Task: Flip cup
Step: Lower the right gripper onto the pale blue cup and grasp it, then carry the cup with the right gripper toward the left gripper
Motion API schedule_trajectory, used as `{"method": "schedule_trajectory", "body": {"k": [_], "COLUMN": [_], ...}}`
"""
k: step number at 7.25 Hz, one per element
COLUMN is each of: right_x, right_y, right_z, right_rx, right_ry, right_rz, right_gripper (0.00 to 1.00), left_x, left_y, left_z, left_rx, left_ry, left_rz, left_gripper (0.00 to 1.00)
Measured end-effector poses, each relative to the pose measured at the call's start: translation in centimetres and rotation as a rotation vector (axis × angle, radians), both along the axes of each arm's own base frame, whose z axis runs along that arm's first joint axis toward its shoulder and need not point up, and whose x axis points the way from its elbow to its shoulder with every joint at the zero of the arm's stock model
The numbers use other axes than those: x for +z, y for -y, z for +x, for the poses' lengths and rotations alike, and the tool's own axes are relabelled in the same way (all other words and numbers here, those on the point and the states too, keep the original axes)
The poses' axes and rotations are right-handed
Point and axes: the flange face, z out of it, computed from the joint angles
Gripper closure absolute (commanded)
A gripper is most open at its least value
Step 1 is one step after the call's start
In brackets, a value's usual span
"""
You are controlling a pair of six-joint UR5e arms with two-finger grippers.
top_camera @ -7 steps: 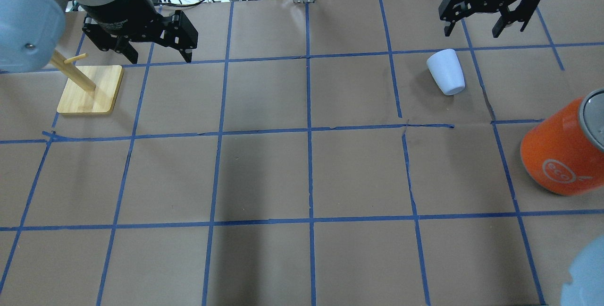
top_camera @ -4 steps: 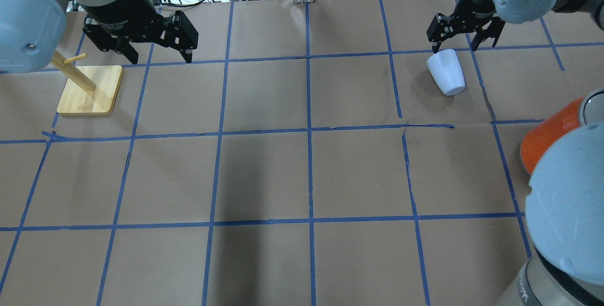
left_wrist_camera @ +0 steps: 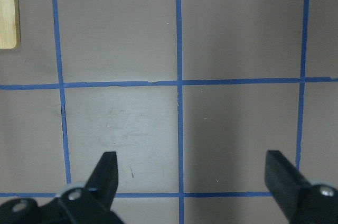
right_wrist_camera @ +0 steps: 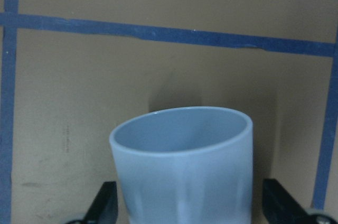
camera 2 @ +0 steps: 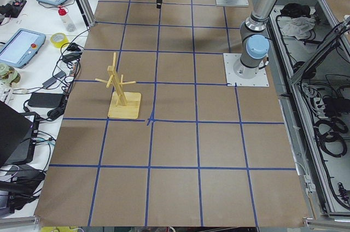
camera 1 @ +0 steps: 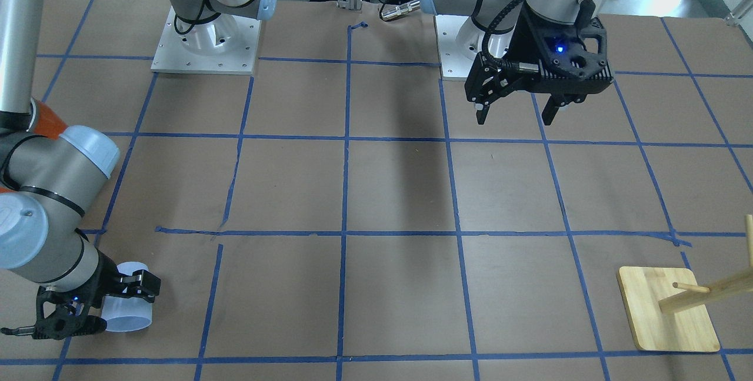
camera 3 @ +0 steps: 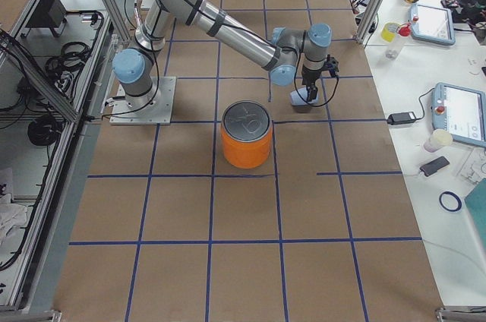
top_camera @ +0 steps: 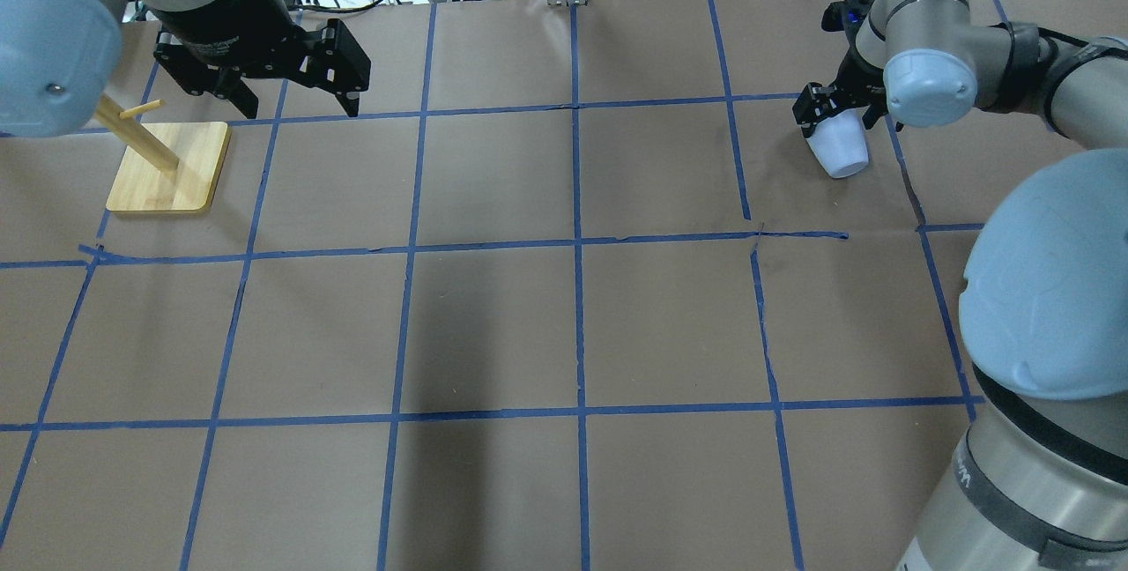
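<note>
at the counter's (top_camera: 493, 324) right side, far out from the robot's base, you have the cup (top_camera: 842, 152) lying on its side, as best it reads, with its wider end toward the right gripper (top_camera: 837, 123). the fingers (right_wrist_camera: 105, 205) there are spread wide and straddle the cup's wall, one on each side. in the wrist view the gaps look slim, and it's not possible to tell whether either one touches. nothing is gripped. your left gripper (camera 1: 513, 119) hangs well apart over bare counter, near the wooden peg stand (top_camera: 167, 170), with its fingers wide and empty too. by the look of it you're at the close-and-grip step, with the flip itself not yet done. watch the taper. the wall narrows toward the base, so a squeeze on smooth plastic may push the cup out along its length instead of pinning it. if one finger lands first, the round body could roll or skid sideways on the counter. a hold close to the rim may flex the wall and slip once you rotate. lift before turning, or the rim may catch the counter. mind the orange can (camera 3: 246, 140) as well. it stands near the right arm, and a wide swing of the elbow could knock it.
</note>
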Motion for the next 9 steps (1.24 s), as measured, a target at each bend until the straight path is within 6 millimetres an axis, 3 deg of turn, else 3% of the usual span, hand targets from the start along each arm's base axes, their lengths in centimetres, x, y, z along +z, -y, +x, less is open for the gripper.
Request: {"method": "schedule_trajectory", "body": {"k": [2, 3, 4, 5, 6, 7, 9], "right_x": [-0.9, -0.6, 0.4, 2.2, 3.9, 5.1, 5.0], "right_y": [0.1, 0.1, 0.1, -0.3, -0.9, -2.0, -5.3], "right_z": [-0.1, 0.0, 0.6, 2.9, 7.2, 12.9, 24.7], "right_rx": [0.022, 0.032, 0.049, 0.116, 0.248, 0.416, 0.770], "right_ry": [0.002, 0.001, 0.004, 0.016, 0.027, 0.027, 0.016], "right_rz": [0.004, 0.000, -0.007, -0.024, -0.047, -0.064, -0.068], "right_gripper": [0.36, 0.37, 0.37, 0.37, 0.37, 0.37, 0.37], "left_x": [-0.1, -0.3, -0.3, -0.4, -0.4, -0.4, 0.0], "left_y": [0.1, 0.3, 0.3, 0.4, 0.4, 0.4, 0.1], "left_z": [0.0, 0.0, 0.0, 0.0, 0.0, 0.0, 0.1], "left_rx": [0.000, 0.001, 0.001, 0.001, 0.001, 0.001, -0.001], "left_ry": [-0.001, -0.001, -0.001, -0.001, -0.002, -0.002, 0.001], "left_rz": [0.001, 0.003, 0.002, 0.002, 0.002, 0.001, -0.006], "left_gripper": [0.00, 0.00, 0.00, 0.00, 0.00, 0.00, 0.00]}}
